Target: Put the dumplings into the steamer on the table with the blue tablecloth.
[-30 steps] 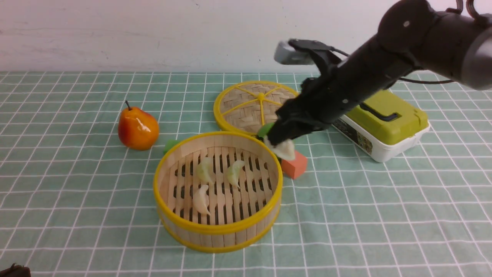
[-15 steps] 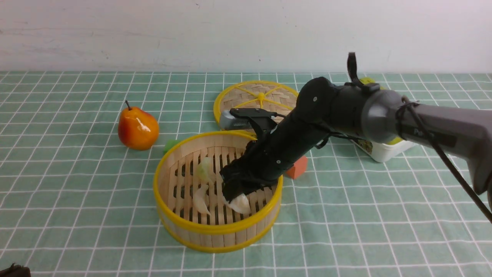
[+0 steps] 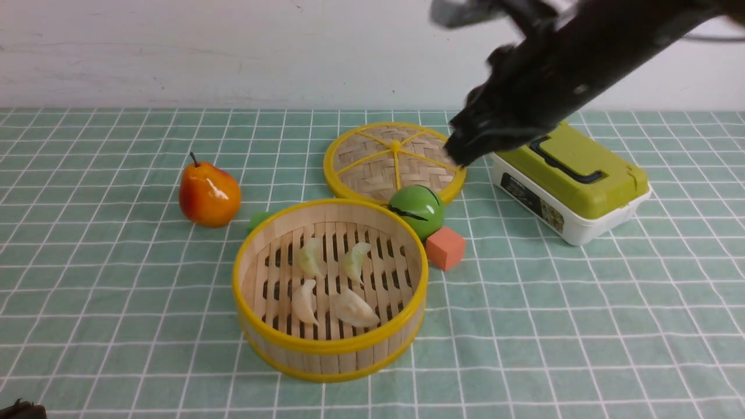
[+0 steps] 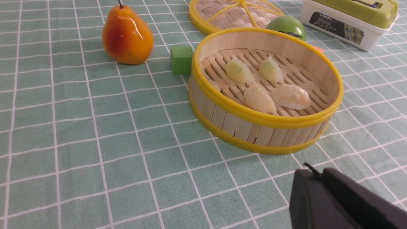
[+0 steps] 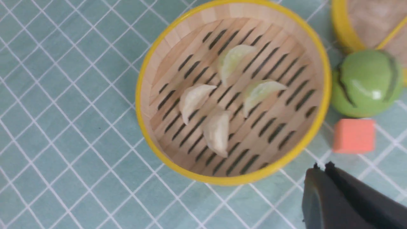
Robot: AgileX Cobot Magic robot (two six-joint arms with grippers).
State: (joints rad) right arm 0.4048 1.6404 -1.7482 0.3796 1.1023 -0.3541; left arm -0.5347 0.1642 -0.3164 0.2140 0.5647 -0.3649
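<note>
Cloth [image 3: 116, 326] with a white grid is covering the table [image 3: 582, 349] all over. The left gripper [image 4: 318, 181] is showing only as a dark shape at the edge of its own wrist view, well above bare cloth on the near side of the steamer. Its jaws are together.

The steamer [image 3: 329, 349] is sitting upright in the near middle of the table. All four dumplings [image 3: 353, 308] are lying on its slatted floor. Two cream ones are resting nearest, at 7 and 5 o'clock of the floor's centre, just beside each other. Two pale green ones [image 3: 310, 256] are lying beyond them at 11 and 1 o'clock.

An orange cube [image 3: 446, 248] is standing just outside the rim at 2 o'clock. A green cube [image 3: 258, 220] is sitting close to the steamer's side at 11 o'clock, partly hidden behind it. A pear [image 3: 209, 195] is standing upright at 10 o'clock, apart from the steamer. A green ball [image 3: 417, 205] is sitting at 1 o'clock, just beside the rim. It is overlapping the near edge of a flat woven lid [image 3: 372, 169], which is lying at 12 o'clock. A green-topped box [image 3: 573, 186] is resting farther off at 2 o'clock.

The right gripper [image 3: 463, 152] is hanging in the air, blurred, above the gap between lid and box. Its jaws are shut.
</note>
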